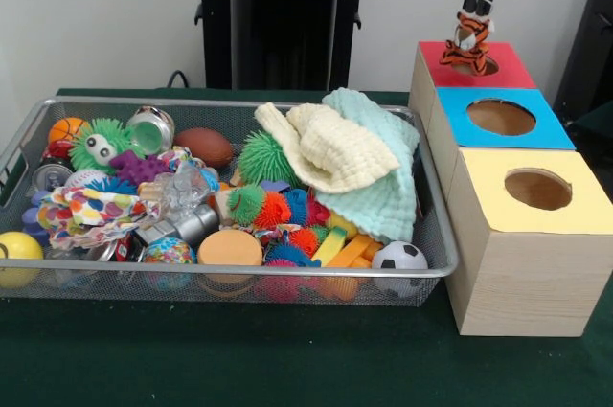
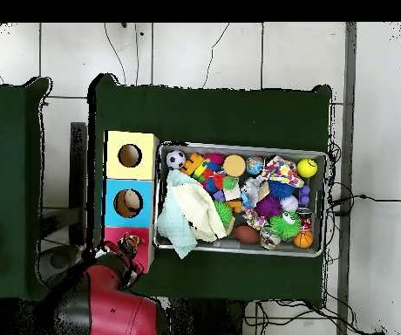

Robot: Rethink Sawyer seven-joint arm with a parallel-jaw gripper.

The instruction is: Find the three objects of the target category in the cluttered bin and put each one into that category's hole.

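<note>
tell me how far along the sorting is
In hand: the claw holds a striped tiger toy right over the red box's hole, not yet released. Possibly done: something pale sits in the blue box's hole from overhead. Left: the bin is full of clutter to search.

Gripper [image 1: 476, 16] clamped on striped tiger toy [image 1: 468, 45], over red box's hole [image 1: 478, 66]

Low front view; distant overhead view
</note>
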